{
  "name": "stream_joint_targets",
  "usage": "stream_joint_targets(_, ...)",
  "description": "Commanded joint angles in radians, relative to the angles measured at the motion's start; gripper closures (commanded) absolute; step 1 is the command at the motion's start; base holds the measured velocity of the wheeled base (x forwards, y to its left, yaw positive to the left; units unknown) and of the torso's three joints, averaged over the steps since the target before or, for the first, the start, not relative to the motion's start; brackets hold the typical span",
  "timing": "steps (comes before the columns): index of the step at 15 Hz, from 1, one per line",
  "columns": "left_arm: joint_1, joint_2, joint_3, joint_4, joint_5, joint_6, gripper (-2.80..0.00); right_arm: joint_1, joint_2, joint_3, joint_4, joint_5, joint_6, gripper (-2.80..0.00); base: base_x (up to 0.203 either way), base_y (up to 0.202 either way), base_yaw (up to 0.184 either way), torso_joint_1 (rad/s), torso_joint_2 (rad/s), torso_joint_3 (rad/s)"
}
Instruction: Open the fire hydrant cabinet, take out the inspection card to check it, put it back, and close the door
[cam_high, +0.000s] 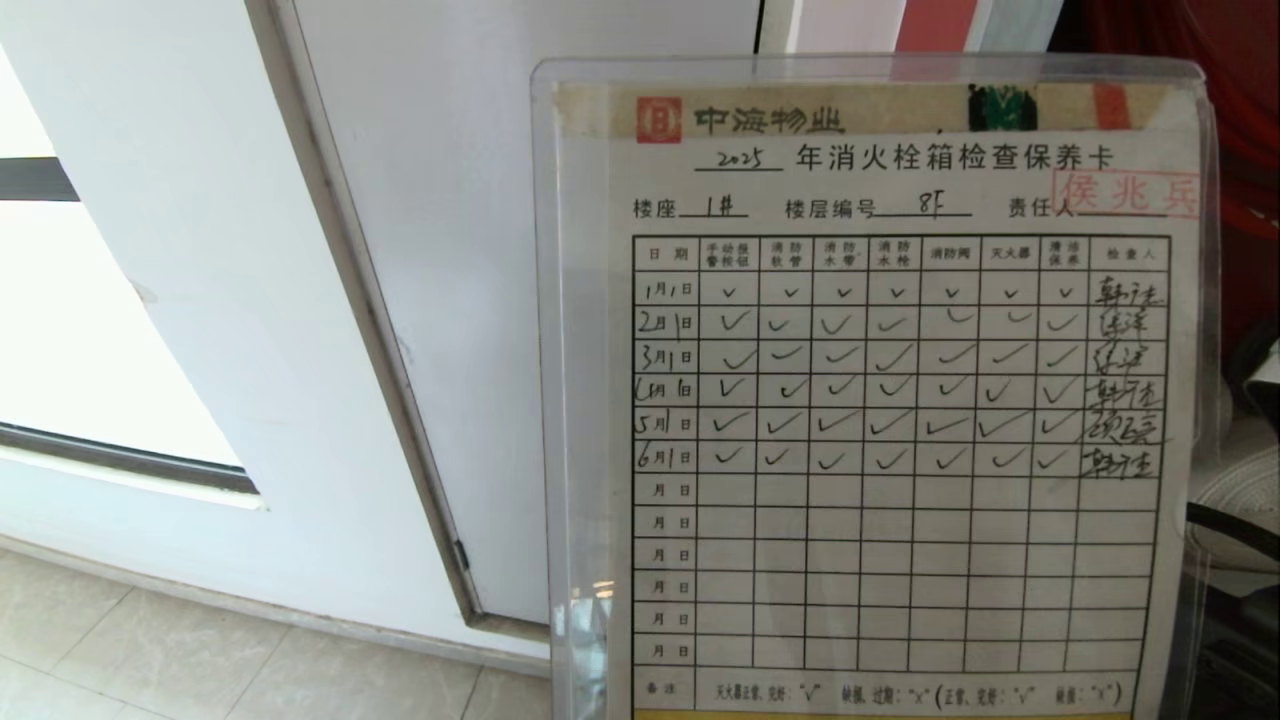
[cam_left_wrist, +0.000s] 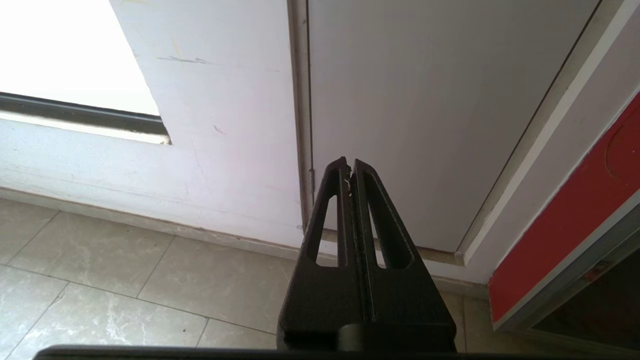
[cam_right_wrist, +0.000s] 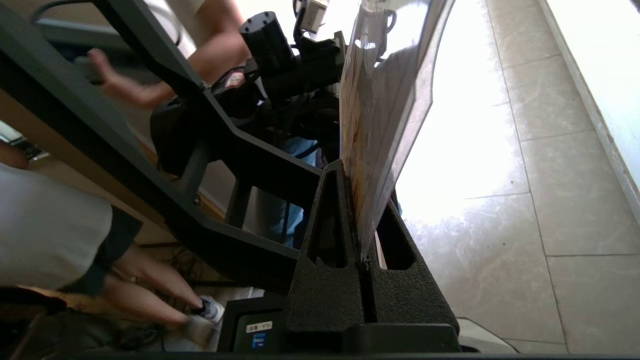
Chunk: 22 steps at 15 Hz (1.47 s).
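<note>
pale floor tiles and a white wall with a white panel set in a grey frame were seen behind everything. red cabinet interior was glimpsed at the right edge of the head view. most of that view was filled by the inspection card, held upright in a clear sleeve, its printed grid ticked in the first six rows. the card's lower edge was clamped between the fingers of the right claw. a person's legs were seen beyond it. the left claw was pressed together on nothing, near the wall's base.
</note>
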<state>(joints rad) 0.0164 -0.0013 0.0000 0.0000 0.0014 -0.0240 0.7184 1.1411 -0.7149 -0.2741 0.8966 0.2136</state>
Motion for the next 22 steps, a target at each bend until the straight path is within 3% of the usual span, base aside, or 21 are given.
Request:
stream_joint_targets(1,0.0,0.001,0.0,0.0,0.0,-0.001,0.0,0.031,0.0,-0.008,-0.002,0.005,0.002,0.0,0.0,0.0,0.0,0.0,0.0,0.0)
stream_joint_targets(8,0.0,0.001,0.0,0.0,0.0,-0.001,0.0,0.095,0.023,-0.001,0.001,0.001,0.004,0.0,0.0,0.0,0.0,0.0,0.0,0.0)
stream_joint_targets(22,0.0,0.001,0.0,0.0,0.0,-0.001,0.0,0.095,0.06,-0.005,-0.004,-0.043,0.003,0.0,0.0,0.0,0.0,0.0,0.0,0.0)
